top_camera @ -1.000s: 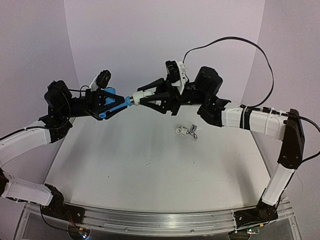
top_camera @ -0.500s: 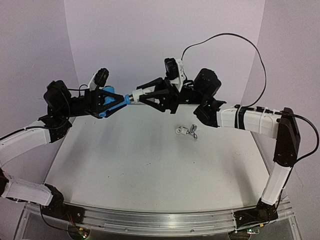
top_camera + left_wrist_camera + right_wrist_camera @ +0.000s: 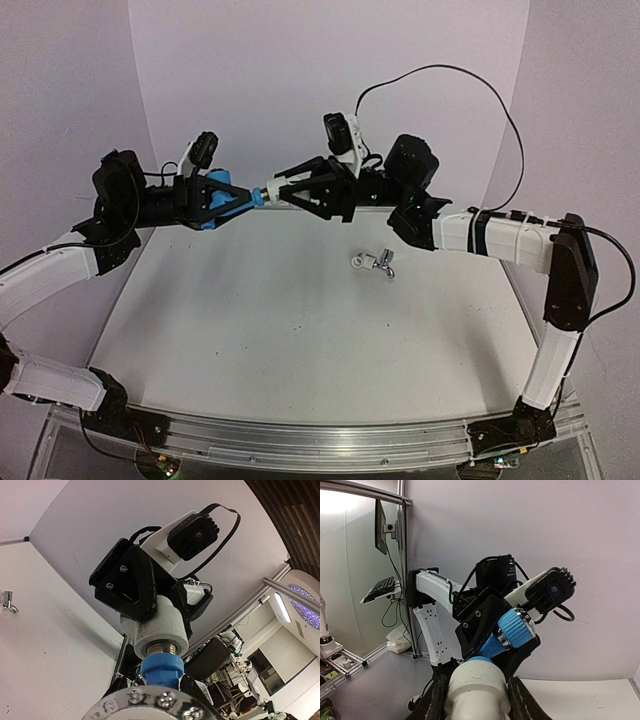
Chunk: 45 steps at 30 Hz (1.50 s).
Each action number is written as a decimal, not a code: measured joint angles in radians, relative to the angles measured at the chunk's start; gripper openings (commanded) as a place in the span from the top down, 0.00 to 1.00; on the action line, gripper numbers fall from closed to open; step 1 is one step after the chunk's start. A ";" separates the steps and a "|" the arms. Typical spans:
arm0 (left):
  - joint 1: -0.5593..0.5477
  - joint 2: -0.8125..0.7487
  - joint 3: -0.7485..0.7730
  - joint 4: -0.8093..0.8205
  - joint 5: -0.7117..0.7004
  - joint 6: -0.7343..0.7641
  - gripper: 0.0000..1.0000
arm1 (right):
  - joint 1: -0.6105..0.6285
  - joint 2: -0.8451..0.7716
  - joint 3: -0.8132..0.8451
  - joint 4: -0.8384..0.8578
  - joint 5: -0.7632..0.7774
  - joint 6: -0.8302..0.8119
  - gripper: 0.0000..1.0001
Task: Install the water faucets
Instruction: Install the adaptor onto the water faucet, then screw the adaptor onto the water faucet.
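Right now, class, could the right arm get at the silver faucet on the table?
Probably not yet: its claw is shut on the white fitting joined to the blue faucet. The silver faucet itself lies unobstructed.

A white table (image 3: 300, 330) stands against pale lilac backdrop walls (image 3: 300, 80), with a metal rail (image 3: 330, 440) along its near edge. Beyond the backdrop, a monitor (image 3: 381, 527) hangs above a keyboard (image 3: 380, 587). A bright strip light (image 3: 282, 607) glows overhead.
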 measured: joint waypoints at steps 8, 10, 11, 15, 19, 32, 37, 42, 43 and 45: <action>0.004 -0.001 0.009 -0.071 -0.037 0.069 1.00 | -0.007 0.007 0.006 -0.045 0.020 0.059 1.00; 0.006 -0.001 0.015 -0.094 -0.047 0.093 1.00 | -0.009 0.010 0.011 -0.056 0.027 0.080 1.00; 0.006 -0.001 0.018 -0.101 -0.050 0.103 1.00 | -0.009 0.010 0.011 -0.058 0.030 0.091 1.00; 0.006 -0.001 0.024 -0.117 -0.061 0.139 1.00 | -0.009 0.010 0.011 -0.059 0.042 0.141 1.00; 0.007 -0.001 0.034 -0.138 -0.072 0.174 1.00 | -0.011 0.021 0.011 -0.036 0.049 0.200 1.00; 0.016 0.000 0.054 -0.239 -0.130 0.351 1.00 | -0.021 0.072 0.021 0.012 0.069 0.400 1.00; 0.018 0.000 0.054 -0.266 -0.157 0.439 1.00 | -0.023 0.089 0.022 0.021 0.081 0.463 1.00; 0.021 0.000 0.054 -0.290 -0.185 0.527 1.00 | -0.026 0.113 0.037 0.028 0.084 0.530 1.00; 0.022 0.000 0.054 -0.296 -0.191 0.547 1.00 | -0.027 0.120 0.041 0.028 0.085 0.545 1.00; 0.025 0.000 0.054 -0.311 -0.205 0.590 1.00 | -0.029 0.134 0.049 0.029 0.086 0.576 1.00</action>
